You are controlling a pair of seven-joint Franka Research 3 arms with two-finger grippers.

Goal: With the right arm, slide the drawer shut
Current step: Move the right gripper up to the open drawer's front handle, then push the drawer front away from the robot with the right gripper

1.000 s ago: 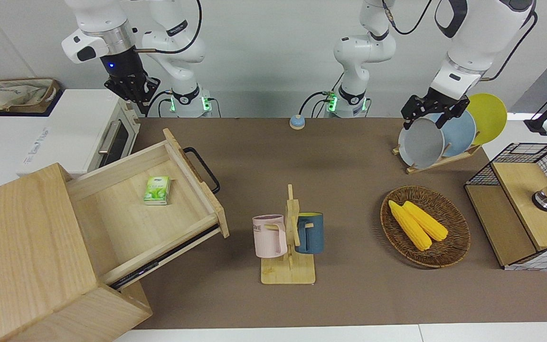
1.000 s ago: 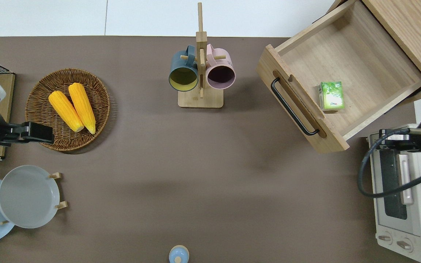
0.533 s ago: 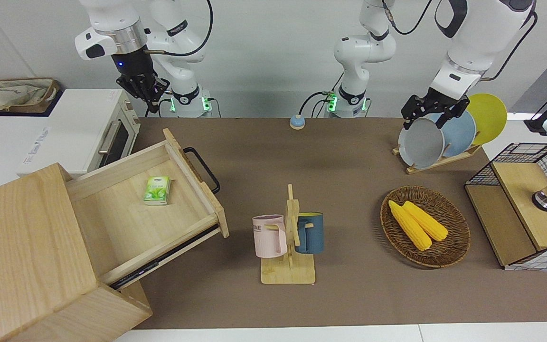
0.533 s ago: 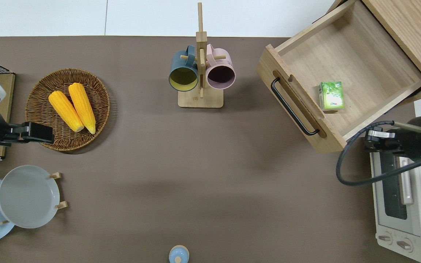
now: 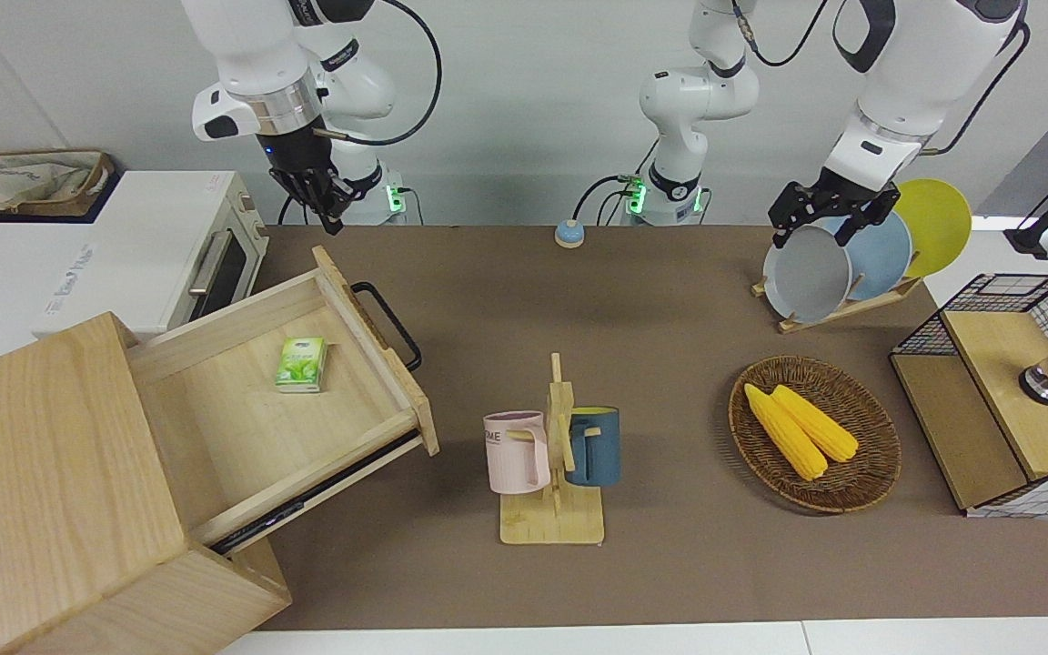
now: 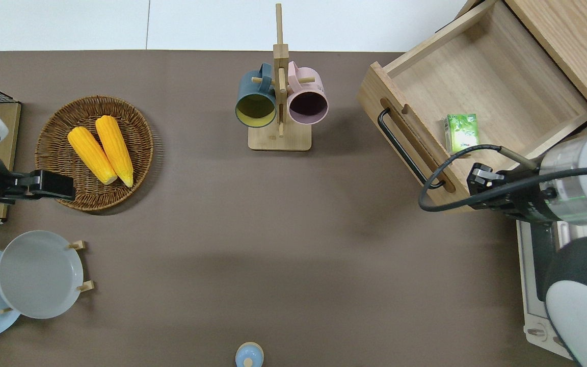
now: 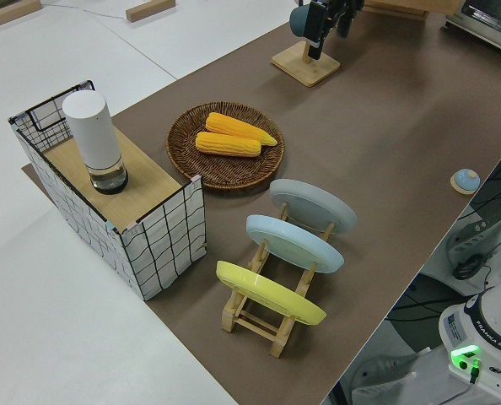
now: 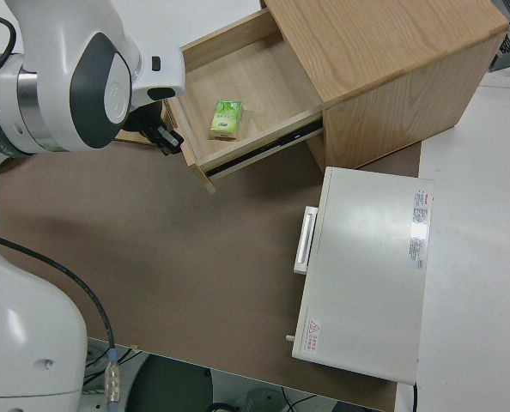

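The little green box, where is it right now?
The little green box lies inside the open drawer at the right arm's end of the table, close to the drawer's front panel, with the right gripper over that panel's corner.

Brown table (image 6: 273, 229) — carries cabinet (image 5: 51, 473), toaster oven (image 5: 151, 246), mug rack (image 6: 279, 137), corn basket (image 6: 95, 153), plate rack (image 5: 838, 305) — mesh cabinet (image 5: 997, 409).

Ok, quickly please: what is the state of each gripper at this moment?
Right gripper: holds nothing, over the open drawer's front corner; closed.
Left gripper: parked, open, empty.
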